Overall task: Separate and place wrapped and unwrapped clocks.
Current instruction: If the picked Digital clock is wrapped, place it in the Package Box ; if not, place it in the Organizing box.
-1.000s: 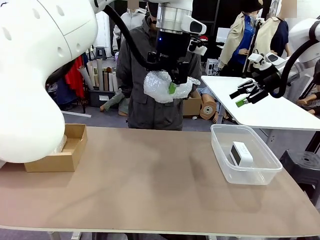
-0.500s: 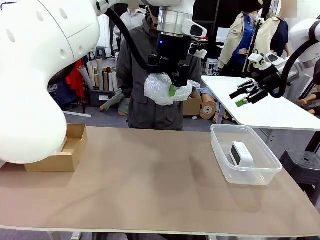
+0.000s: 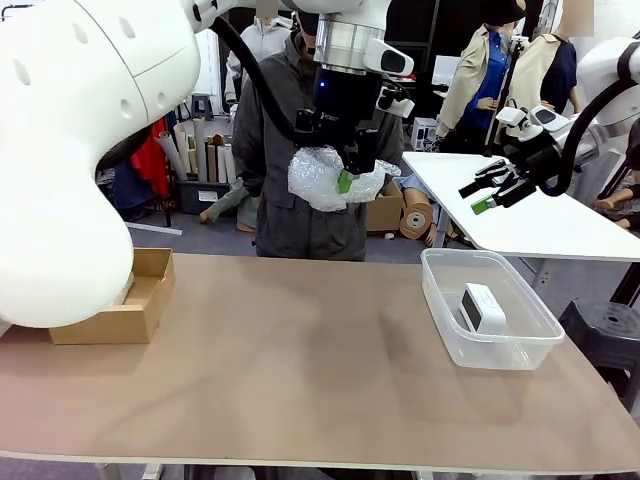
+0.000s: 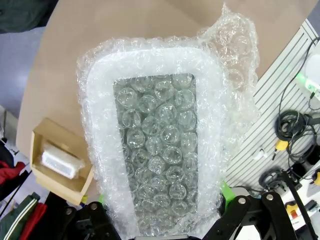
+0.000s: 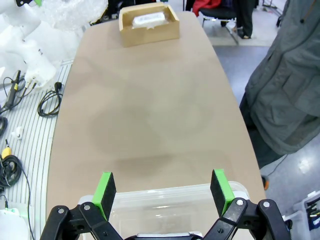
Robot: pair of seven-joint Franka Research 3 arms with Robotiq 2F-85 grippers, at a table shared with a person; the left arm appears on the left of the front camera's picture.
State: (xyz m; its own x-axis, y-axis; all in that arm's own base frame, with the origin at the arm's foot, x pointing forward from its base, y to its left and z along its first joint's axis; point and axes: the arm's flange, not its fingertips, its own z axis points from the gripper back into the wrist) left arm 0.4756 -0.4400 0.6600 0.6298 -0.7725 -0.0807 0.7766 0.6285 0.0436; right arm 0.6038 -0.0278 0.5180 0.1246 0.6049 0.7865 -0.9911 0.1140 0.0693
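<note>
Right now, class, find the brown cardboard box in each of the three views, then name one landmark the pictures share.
Front view: the cardboard box sits at the table's left edge, partly behind the white left arm.
Left wrist view: lower left, beside the bubble-wrapped clock in the left claw; a wrapped clock lies inside.
Right wrist view: top centre, at the table's far end.
Shared landmark: the brown table.

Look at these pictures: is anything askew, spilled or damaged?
Nothing spilled or damaged. A loose flap of wrap sticks out from the wrapped clock held in the left gripper. The tub and box sit upright.
</note>
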